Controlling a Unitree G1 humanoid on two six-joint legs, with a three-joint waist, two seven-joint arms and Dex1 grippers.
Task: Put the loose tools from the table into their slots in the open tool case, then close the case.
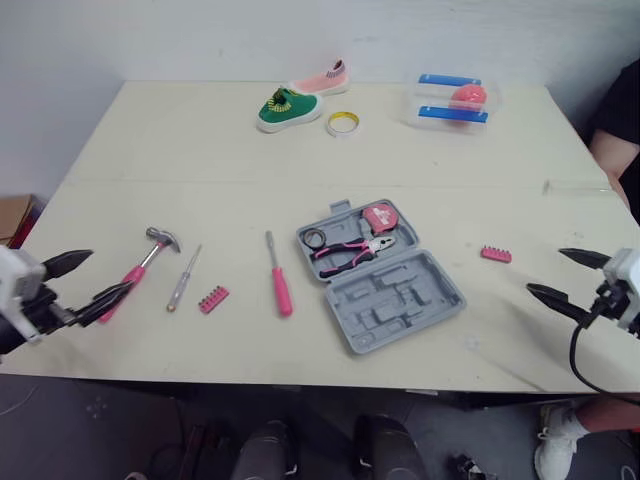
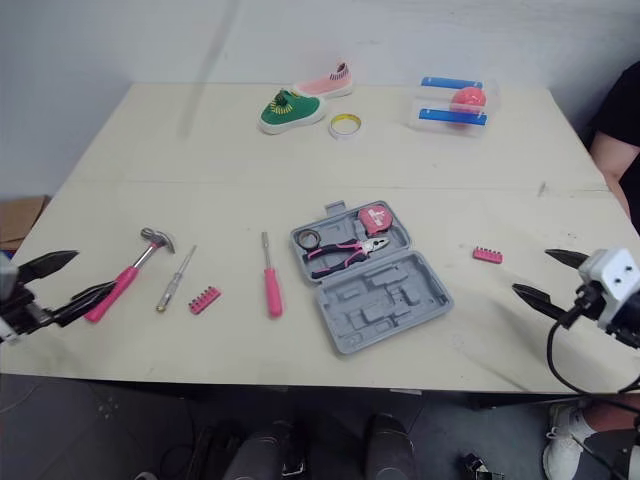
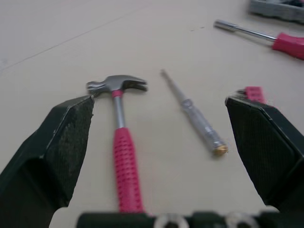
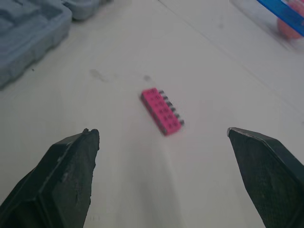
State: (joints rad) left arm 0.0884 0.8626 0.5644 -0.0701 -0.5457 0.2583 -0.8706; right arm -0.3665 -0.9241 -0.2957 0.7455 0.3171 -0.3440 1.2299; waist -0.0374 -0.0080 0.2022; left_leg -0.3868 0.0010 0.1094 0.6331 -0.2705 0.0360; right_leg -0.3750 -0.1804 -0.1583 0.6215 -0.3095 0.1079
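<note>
Tool case [image 1: 385, 275]: open and flat on the worktop [image 1: 200, 170], near its middle toward the front edge, set askew to the edges.
Far half of the case: holds a pink tape measure [image 1: 378, 215], pink-handled pliers [image 1: 352, 252] and a small dark ring [image 1: 314, 238].
Near half of the case: grey moulded slots, bare.
Pink screwdriver [image 1: 279, 278]: loose just left of the case, shaft pointing away from the robot.
Slim screwdriver [image 1: 184, 278]: clear handle, further left, between the pink one and the hammer.
Left bit holder [image 1: 213, 299]: small pink strip between the two screwdrivers' handle ends.
Hammer [image 1: 140, 265]: leftmost of the loose pieces, steel head on the far side, pink handle slanting toward the front-left edge.
Right bit holder [image 1: 495, 254]: pink strip to the right of the case, well apart from it.
Left tool [image 1: 111, 270]: fingers spread wide, gripping nothing, at the worktop's front-left edge. The wrist view shows the hammer's handle running between them.
Right tool [image 1: 544, 271]: fingers spread wide, gripping nothing, at the right edge, facing the right bit holder and apart from it.
Far side of the worktop: a green shoe [image 1: 289, 108] just beside a pink shoe [image 1: 322, 78], a yellow tape roll [image 1: 342, 123], and a clear box [image 1: 455, 102] with blue strips and a pink ball inside.
Person [image 1: 615, 130]: a dark sleeve at the right edge.
</note>
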